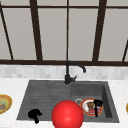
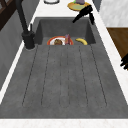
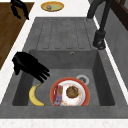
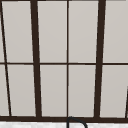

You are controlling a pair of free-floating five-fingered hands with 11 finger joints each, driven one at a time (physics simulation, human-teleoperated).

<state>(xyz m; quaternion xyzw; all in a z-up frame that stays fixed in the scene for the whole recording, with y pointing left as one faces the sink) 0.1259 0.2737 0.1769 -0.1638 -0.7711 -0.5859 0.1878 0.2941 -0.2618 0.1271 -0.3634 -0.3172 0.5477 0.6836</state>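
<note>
A: Was there room in the basin [image 3: 100, 75]?

B: Some. The plate [image 3: 85, 96] filled less than half of its floor, the banana [image 3: 33, 96] lay just beside it by the near wall, and the right hand [image 3: 26, 65] hung over that corner.

A: And the drainboard [image 2: 65, 75]?

B: Bare along its grooves. The tap [image 1: 68, 72] stood at the back rim; the left hand [image 1: 34, 114] hovered at the front edge.
</note>
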